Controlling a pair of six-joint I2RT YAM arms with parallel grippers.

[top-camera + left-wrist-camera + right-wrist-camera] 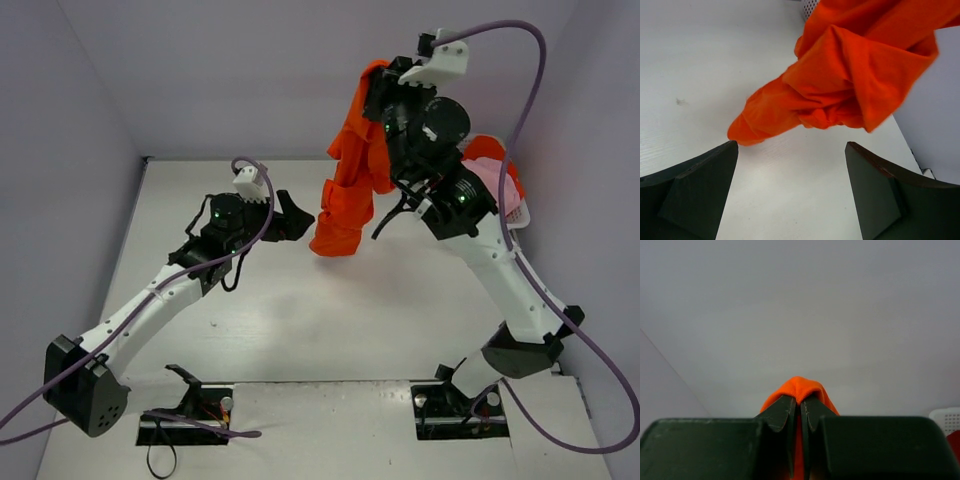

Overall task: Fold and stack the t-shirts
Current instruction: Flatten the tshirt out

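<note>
- Hanging in the air was the big orange t-shirt (pixel 350 190), all bunched up. I could not tell if its low end touched the table (pixel 300 320)
- The right gripper (pixel 380 90) was pinched tight on the top of the shirt and held it up high, over the far middle of the table
- The left gripper (pixel 293 217) had its fingers wide apart with nothing in them. It was just beside the low end of the shirt
- A pink t-shirt (pixel 487 178) and another orange t-shirt (pixel 488 148) lay in the white basket (pixel 521 213) at the far right
- I think the step was to grab a second spot on the hanging shirt so it could be spread flat
- To do it well, the left gripper should catch just one edge or corner at the bottom, not a thick lump. Then both should pull apart gently, so the cloth opens out and does not slip
</note>
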